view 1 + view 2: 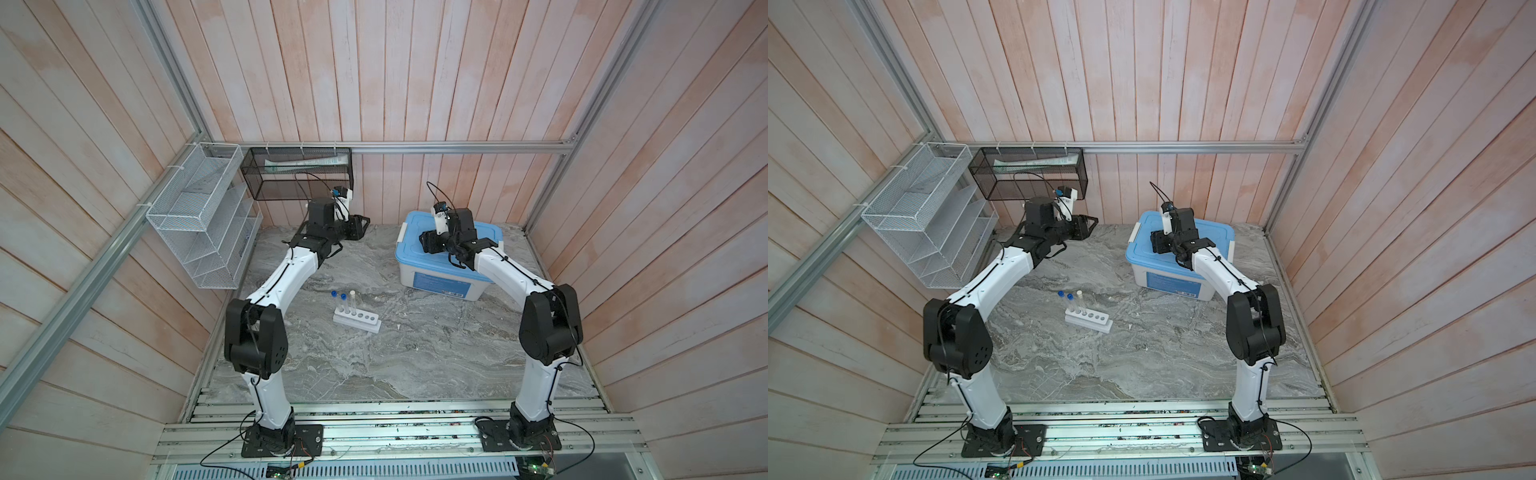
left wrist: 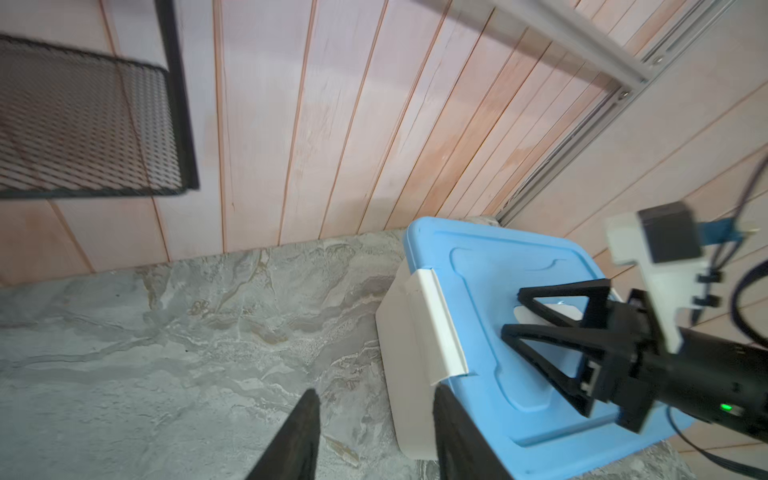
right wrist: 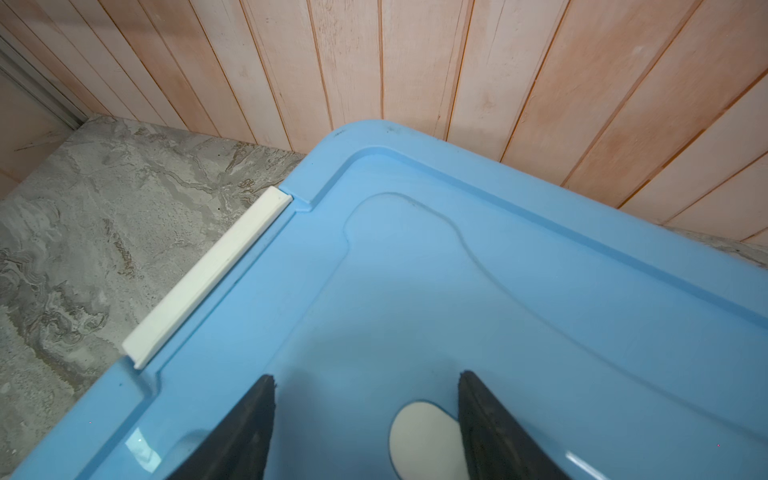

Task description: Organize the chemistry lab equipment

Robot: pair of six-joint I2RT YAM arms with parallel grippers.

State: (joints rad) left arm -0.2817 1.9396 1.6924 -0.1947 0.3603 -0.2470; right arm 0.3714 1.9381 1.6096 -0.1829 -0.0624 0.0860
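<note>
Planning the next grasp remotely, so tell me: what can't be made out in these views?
Bin contents: closed off by the blue lid, every view.
White dish: cut by the right wrist view's edge; under the right hand in both top views.
Bin label: too small to read, both top views.
Pale item in the black mesh basket: blurred behind mesh, both top views.
</note>
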